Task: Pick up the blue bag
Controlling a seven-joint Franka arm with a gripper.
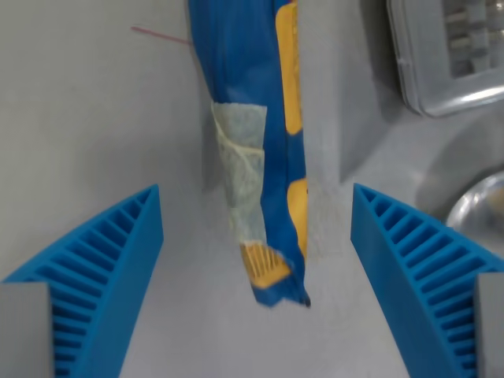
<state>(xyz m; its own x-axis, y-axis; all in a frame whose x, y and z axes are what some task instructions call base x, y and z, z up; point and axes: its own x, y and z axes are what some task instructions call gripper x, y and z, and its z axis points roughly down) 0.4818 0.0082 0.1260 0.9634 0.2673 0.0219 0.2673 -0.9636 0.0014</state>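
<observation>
Straddling blue bag (260, 142), jaws spread, not touching

Blue bag (256, 134) with yellow markings and pale tape patch, lying lengthwise on grey surface

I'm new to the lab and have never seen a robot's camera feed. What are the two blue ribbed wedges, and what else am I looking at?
This picture comes from a camera on the robot arm's wrist, looking down at a grey table. The ribbed wedges are the gripper's two fingers, standing wide apart. Between them, touching neither, lies the blue bag with orange markings and a pale patch. Nothing is held yet. At the wrist view's upper right sits a grey plastic object, and below it a shiny metal rim; I cannot tell what either is.
</observation>
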